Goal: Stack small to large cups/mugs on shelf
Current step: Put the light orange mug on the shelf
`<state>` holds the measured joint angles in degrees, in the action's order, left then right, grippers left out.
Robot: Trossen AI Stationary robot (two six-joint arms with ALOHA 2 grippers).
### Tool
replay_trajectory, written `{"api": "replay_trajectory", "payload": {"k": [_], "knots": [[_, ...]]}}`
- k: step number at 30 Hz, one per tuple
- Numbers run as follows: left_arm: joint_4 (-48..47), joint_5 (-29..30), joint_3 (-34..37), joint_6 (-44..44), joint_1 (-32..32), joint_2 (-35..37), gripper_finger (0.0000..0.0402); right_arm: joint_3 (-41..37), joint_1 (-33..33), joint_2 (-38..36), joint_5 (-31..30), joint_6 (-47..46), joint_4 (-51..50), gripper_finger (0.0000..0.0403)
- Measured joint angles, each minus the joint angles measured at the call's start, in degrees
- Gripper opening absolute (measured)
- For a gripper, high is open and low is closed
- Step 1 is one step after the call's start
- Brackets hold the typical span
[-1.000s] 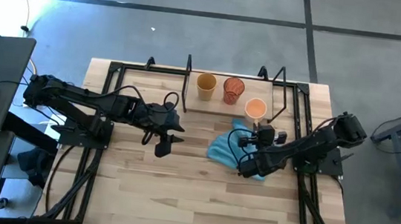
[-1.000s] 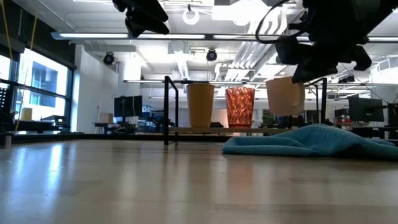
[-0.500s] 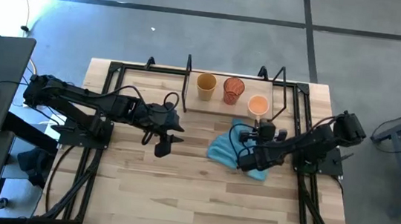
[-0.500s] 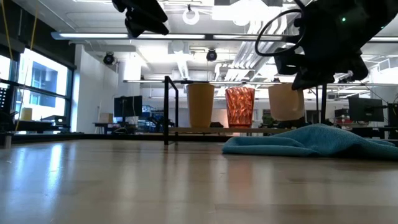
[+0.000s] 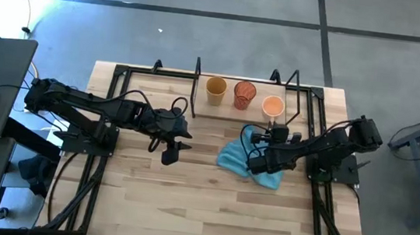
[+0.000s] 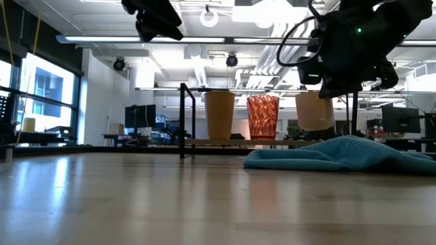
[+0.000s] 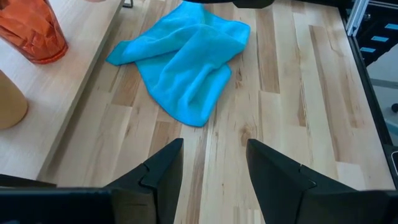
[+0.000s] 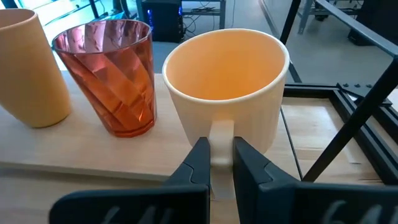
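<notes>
Right pincer (image 8: 214,163) clenched on handle of light orange mug (image 8: 227,87); mug upright, at right end of the row on the shelf's (image 5: 199,108) wooden board, w/ black rods around; from low view (image 6: 313,111) can't tell whether mug base rested on the board or hung just above it. Red patterned cup (image 8: 110,74) just beside the mug, apart from it; mustard-yellow cup (image 8: 31,68) next along, also upright. In high view seen in a line near bench's far edge: yellow (image 5: 215,89), red (image 5: 244,94), orange mug (image 5: 272,107). Right arm reached in from bench's right side, over blue cloth (image 5: 235,156); right pincer (image 5: 270,128) between cloth and mug. Cloth crumpled on bench (image 5: 185,201), just in front of shelf; in left wrist view (image 7: 186,59) spread on the planks, near the board's edge.

Left pincer (image 7: 211,165) released, fingers (image 7: 160,168) parted w/ nothing between; held above bench, left of centre in high view (image 5: 170,154), well apart from cups & cloth. In low view only part of left arm shown at top.
</notes>
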<state>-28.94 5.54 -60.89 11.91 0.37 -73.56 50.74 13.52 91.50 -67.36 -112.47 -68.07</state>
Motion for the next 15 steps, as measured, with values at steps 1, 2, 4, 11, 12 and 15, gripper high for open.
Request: {"api": "replay_trajectory", "payload": {"k": [1, 2, 4, 11, 12, 15], "knots": [[0.01, 0.00, 0.00, -0.04, 0.01, 0.00, 0.0165, 0.00, -0.05, 0.00, 0.01, 0.02, 0.00, 0.0007], [0.00, 0.00, 0.00, -0.08, -0.01, 0.00, 0.0165, 0.00, -0.06, 0.00, 0.00, 0.24, 0.00, 0.0007], [-0.01, 0.00, 0.00, -0.10, -0.01, 0.00, 0.0165, 0.00, -0.17, 0.00, -0.09, 0.39, 0.00, 0.0007], [0.01, -0.17, 0.00, -0.10, 0.01, 0.00, 0.0165, 0.00, -0.81, 0.00, -0.48, 0.43, 1.18, 0.0007], [0.00, -0.17, 0.00, -0.10, 0.01, 0.00, 0.0165, 0.00, -0.83, 0.00, -0.89, 0.42, 1.51, 0.0007], [0.01, -0.17, 0.00, -0.10, -0.01, 0.00, 0.0165, 0.00, -0.81, 0.00, -1.17, 0.67, 2.21, 0.0007]]}}
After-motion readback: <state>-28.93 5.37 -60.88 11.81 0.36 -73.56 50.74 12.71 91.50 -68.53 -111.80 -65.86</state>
